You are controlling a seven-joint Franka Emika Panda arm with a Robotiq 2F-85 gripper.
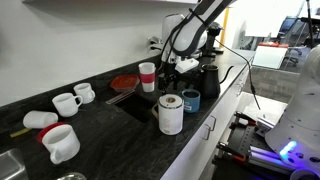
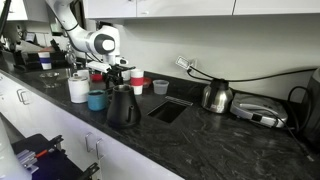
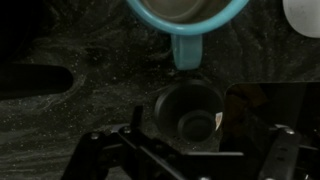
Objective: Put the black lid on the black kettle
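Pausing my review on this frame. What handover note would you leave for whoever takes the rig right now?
Gripper: above the black kettle; open.
Kettle: upright on the counter, beside the teal mug.
Black lid: not identifiable in any view, not held; whether it is seated is unknown.
Left: locate the lid and confirm that it sits on the kettle.

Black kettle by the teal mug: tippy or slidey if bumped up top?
Probably stable: the black kettle has a wide base tapering to a narrower top, so a nudge likely slides it rather than tips it. The polished stone counter may let it skid. Fill unseen, so weight unclear.
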